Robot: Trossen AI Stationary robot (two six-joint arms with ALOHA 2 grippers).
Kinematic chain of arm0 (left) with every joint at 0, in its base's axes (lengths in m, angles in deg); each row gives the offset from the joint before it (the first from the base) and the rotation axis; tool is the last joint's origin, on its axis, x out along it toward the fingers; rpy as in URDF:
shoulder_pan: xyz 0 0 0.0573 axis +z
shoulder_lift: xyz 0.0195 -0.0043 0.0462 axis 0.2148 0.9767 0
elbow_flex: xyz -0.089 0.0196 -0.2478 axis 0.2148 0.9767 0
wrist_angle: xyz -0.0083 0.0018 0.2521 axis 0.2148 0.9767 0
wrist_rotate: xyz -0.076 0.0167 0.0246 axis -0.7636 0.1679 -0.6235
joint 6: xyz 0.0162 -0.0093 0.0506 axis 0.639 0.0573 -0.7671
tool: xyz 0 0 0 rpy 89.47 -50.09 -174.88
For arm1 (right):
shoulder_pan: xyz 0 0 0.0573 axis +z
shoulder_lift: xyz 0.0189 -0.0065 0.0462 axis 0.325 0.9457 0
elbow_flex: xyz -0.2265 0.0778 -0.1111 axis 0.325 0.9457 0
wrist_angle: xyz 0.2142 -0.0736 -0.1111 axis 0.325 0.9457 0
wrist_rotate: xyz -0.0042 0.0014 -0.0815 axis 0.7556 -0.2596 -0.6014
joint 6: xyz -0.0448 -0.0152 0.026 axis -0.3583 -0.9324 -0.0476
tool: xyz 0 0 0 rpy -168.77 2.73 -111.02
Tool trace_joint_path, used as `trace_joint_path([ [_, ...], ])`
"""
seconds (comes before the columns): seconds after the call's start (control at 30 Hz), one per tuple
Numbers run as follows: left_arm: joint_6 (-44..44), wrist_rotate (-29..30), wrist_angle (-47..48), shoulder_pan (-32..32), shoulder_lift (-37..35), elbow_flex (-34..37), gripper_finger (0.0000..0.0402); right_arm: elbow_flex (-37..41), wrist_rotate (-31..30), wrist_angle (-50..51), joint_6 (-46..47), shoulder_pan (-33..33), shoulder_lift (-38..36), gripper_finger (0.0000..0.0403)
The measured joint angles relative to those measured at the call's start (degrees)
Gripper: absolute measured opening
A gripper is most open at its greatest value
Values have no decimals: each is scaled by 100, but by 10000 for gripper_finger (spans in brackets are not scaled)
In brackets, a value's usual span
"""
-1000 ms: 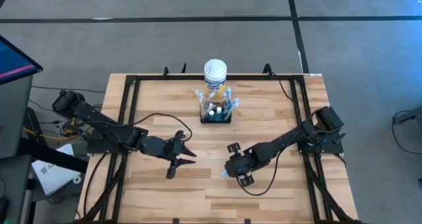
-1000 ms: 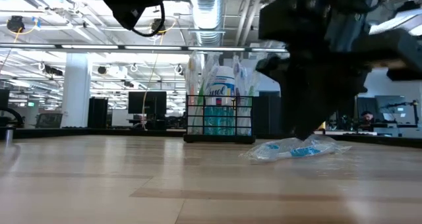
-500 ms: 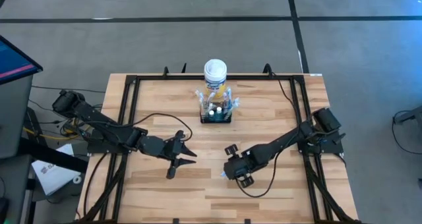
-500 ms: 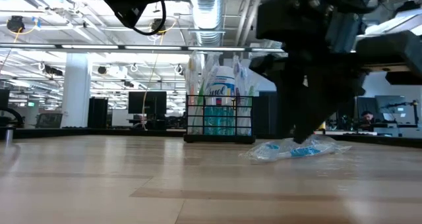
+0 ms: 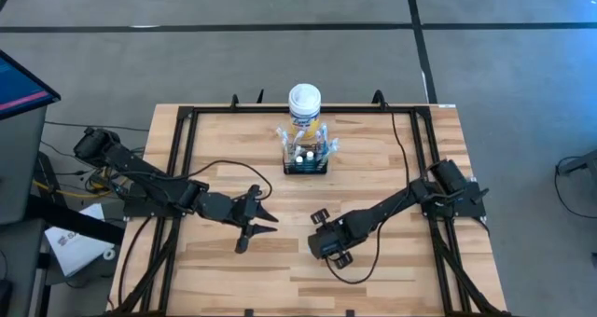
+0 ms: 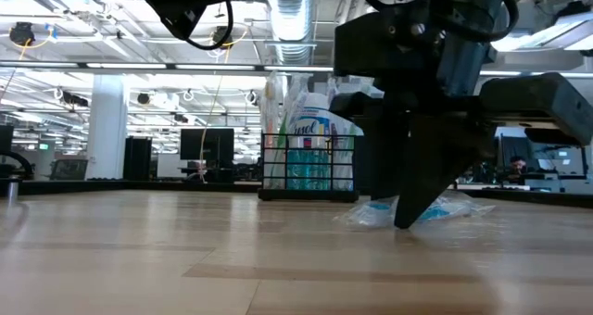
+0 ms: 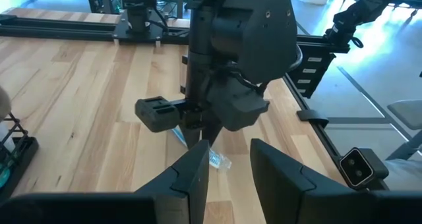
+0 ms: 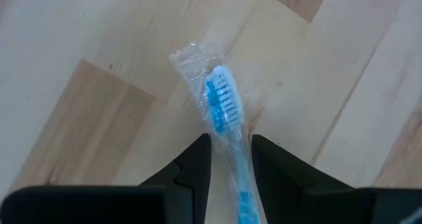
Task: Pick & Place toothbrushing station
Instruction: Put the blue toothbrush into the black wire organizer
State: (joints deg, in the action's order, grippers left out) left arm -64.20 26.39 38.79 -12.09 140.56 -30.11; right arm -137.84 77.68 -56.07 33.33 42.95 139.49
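Upright, wrapped toothbrushes (image 5: 322, 135) and bottles fill the toothbrushing station (image 5: 306, 164).

1. The table (image 5: 373, 158) is pale planked wood with a smooth finish.
2. The toothbrush (image 8: 224, 128) is blue plastic in a clear crinkled wrapper.
3. The caddy (image 6: 309, 167) is black wire mesh.
4. The fingers (image 7: 191, 174) look matt dark plastic.

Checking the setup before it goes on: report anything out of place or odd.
One wrapped blue toothbrush lies loose on the table, apart from the black wire-mesh caddy that holds the others. The right pincer straddles its handle; the left pincer hangs nearby.
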Motion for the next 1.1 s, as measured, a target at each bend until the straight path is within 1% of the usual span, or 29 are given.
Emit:
trace_joint_path([
  [0.1,0,2,-2,0,0,0,106,-2,-1,1,-13,0,0,95],
  [0.2,0,4,-1,0,0,0,106,-2,5,9,-13,0,0,79],
  [0.4,1,6,1,0,0,0,106,0,20,25,5,4,2,12],
  [0.43,1,6,0,0,0,0,106,0,20,25,9,4,2,8],
  [0.6,0,17,0,0,0,0,106,2,-19,-63,328,-23,4,5],
  [0.73,2,26,0,2,0,0,106,2,-185,-60,393,-71,9,3],
  [0.93,2,26,0,2,0,0,106,-165,-212,-53,549,-125,9,1],
  [1.1,3,24,-2,-38,0,0,106,-272,-691,-108,619,-174,-181,1],
])
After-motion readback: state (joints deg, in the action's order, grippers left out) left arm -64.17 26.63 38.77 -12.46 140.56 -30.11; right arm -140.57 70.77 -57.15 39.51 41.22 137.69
